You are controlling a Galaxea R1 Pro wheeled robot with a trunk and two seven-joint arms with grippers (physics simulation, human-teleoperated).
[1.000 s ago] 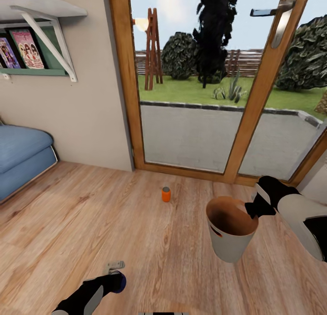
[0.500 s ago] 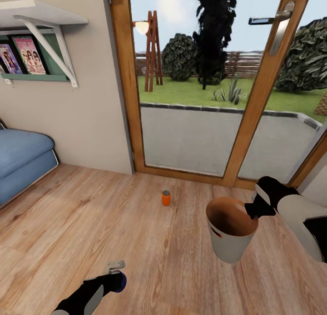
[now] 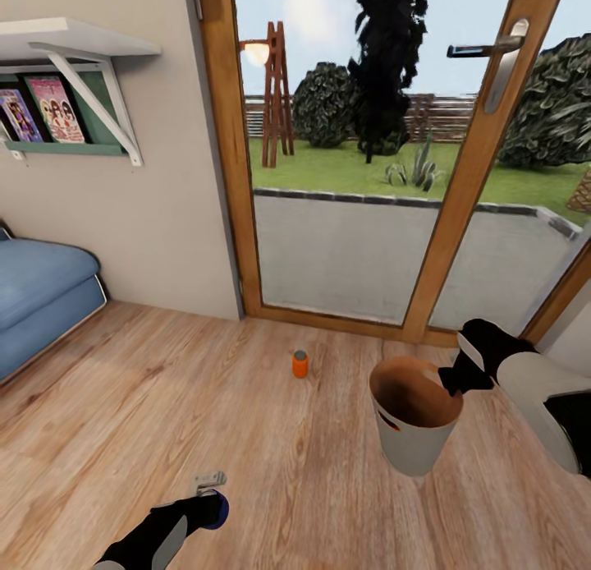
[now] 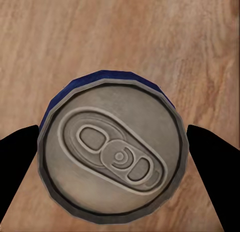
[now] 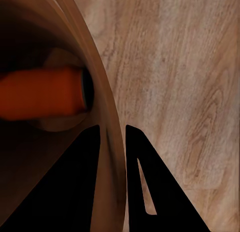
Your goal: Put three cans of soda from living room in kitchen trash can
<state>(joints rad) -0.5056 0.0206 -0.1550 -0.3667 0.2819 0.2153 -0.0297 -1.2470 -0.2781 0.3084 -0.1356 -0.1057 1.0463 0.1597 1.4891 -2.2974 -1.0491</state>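
Note:
My right gripper is shut on the rim of the tash can, a grey bin with a brown inside, held off the plank floor at the right of the head view. In the right wrist view its fingers pinch the bin wall, and an orange can of soda lies inside. Another orange can stands on the floor in front of the glass door. At the bottom left, my left gripper is shut on a dark blue can, whose grey top faces the left wrist camera.
A wood-framed glass door with a metal handle closes the room ahead, garden beyond it. A blue sofa stands at the left under a wall shelf with magazines. Plank floor lies open between the sofa and the door.
The whole picture has slid slightly downward, so the camera has moved. Both arms keep their poses, with the bin and the blue can still held.

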